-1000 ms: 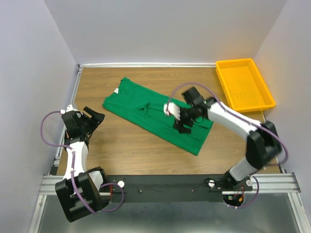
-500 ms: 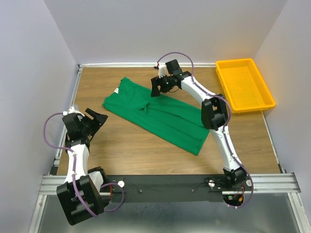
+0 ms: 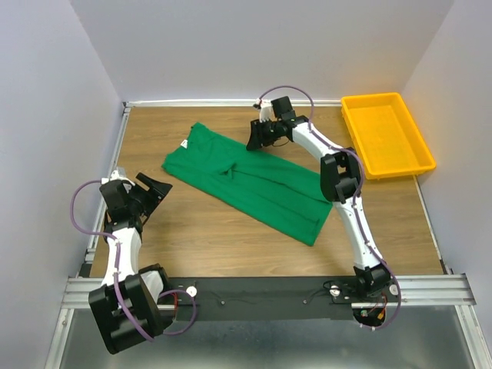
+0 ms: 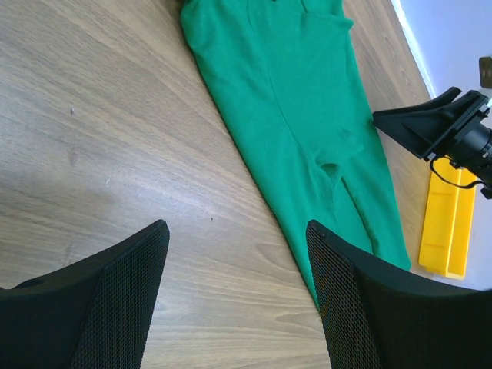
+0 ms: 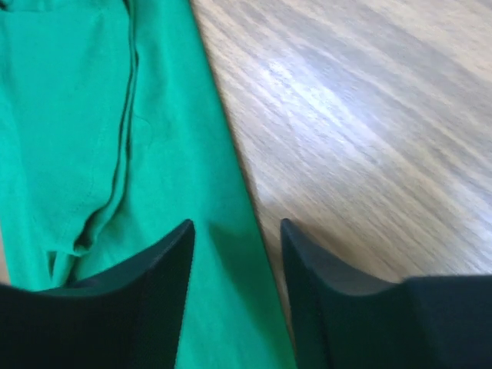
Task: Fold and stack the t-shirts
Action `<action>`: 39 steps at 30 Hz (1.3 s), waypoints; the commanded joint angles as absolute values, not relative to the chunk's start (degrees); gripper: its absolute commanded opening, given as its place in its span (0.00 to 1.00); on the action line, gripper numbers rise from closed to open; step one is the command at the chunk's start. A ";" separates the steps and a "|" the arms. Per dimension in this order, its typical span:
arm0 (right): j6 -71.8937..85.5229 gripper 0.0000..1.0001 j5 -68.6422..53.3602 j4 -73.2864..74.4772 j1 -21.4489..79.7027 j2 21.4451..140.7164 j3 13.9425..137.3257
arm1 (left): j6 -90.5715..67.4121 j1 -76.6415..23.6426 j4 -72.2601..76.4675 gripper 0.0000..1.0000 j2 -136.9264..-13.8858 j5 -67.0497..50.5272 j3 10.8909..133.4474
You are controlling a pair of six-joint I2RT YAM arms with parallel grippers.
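Where my right gripper (image 5: 237, 227) hangs at the far edge of the t-shirt (image 5: 69, 115), its fingers stand apart, pinching nothing; whether the tips touch cloth I cannot tell. My left gripper (image 4: 237, 231), spread wide, hovers over the table (image 4: 92, 115), apart from the t-shirt lying mid-table.

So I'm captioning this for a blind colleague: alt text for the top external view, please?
A green t-shirt lies in a long diagonal strip on a wooden table. The right gripper reaches over its far edge; the left gripper, open, sits off to the left, clear of the cloth. A yellow tray stands at the far right corner.
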State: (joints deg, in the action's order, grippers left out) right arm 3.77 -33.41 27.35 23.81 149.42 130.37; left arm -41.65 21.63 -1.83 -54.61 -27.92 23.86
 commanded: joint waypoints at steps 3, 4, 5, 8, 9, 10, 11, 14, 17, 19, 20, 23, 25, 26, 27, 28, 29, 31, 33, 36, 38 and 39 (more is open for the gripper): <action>2.81 0.38 -38.75 28.83 24.52 150.47 126.30 | -41.66 21.53 -0.35 0.80 -56.16 -30.14 23.29; 2.90 0.34 -40.76 28.92 24.43 150.29 125.34 | -41.66 21.53 -0.26 0.80 -56.25 -30.06 23.38; 2.90 0.28 -41.48 28.92 24.52 149.94 124.98 | -41.66 21.53 -0.26 0.80 -56.34 -30.23 23.29; 3.34 0.19 -40.88 28.92 24.43 149.68 124.63 | -41.66 21.53 -0.26 0.80 -56.51 -30.41 23.12; 3.43 0.10 -39.56 28.83 24.43 149.50 124.72 | -41.75 21.45 -0.26 0.80 -56.69 -30.50 22.85; 3.69 0.06 -36.16 28.74 24.35 149.50 125.06 | -41.84 21.45 -0.26 0.80 -56.86 -30.67 22.76; 5.00 0.01 -34.38 28.74 24.08 149.59 126.11 | -41.92 21.53 -0.26 0.80 -56.95 -30.67 22.68; 9.82 0.01 -27.79 28.48 21.72 150.82 128.75 | -42.19 21.36 1.14 0.80 -57.22 -30.94 22.50; 14.13 0.01 -23.13 27.69 17.68 151.70 131.13 | -42.63 21.18 1.84 0.80 -57.48 -31.03 22.59; 14.76 0.00 -20.92 27.25 14.95 151.44 130.26 | -43.06 20.83 2.72 0.80 -57.92 -31.03 22.59; 14.68 0.01 -21.09 27.25 13.55 150.65 128.60 | -43.50 20.31 3.68 0.80 -58.79 -31.03 22.67; 12.32 0.13 -22.58 27.25 11.52 148.02 124.73 | -44.82 18.47 7.01 0.80 -61.94 -30.50 23.37; 9.94 0.41 -23.46 27.16 10.90 145.74 119.64 | -46.22 14.34 8.96 0.80 -64.67 -29.62 24.69; 7.50 0.60 -23.64 27.16 10.64 143.11 117.97 | -47.45 12.50 10.36 0.79 -68.25 -27.97 27.05; 6.34 0.67 -22.95 27.16 10.37 141.52 116.47 | -47.98 10.04 10.89 0.79 -70.47 -26.91 28.72; 5.20 0.72 -22.59 27.07 10.20 140.11 114.63 | -48.42 7.93 11.16 0.79 -72.58 -25.76 30.65; 2.49 0.76 -22.67 27.16 9.93 138.71 111.74 | -49.65 3.73 11.34 0.79 -77.21 -23.40 32.59; -2.51 0.86 -22.41 26.98 9.58 133.79 106.82 | -51.67 -1.98 12.21 0.79 -84.35 -20.76 38.04; -6.05 0.97 -22.94 26.98 9.23 129.83 102.94 | -54.39 -4.82 12.48 0.77 -89.01 -18.73 43.56; -10.45 1.00 -23.64 26.54 8.96 122.62 96.26 | -56.16 -9.92 12.13 0.74 -98.15 -16.18 51.40; -10.64 1.00 -24.26 26.46 8.70 118.49 92.74 | -58.00 -12.11 9.94 0.72 -105.01 -15.12 57.53; -10.37 1.00 -24.43 26.37 8.27 117.26 91.77 | -59.14 -12.56 7.67 0.72 -107.29 -14.94 59.57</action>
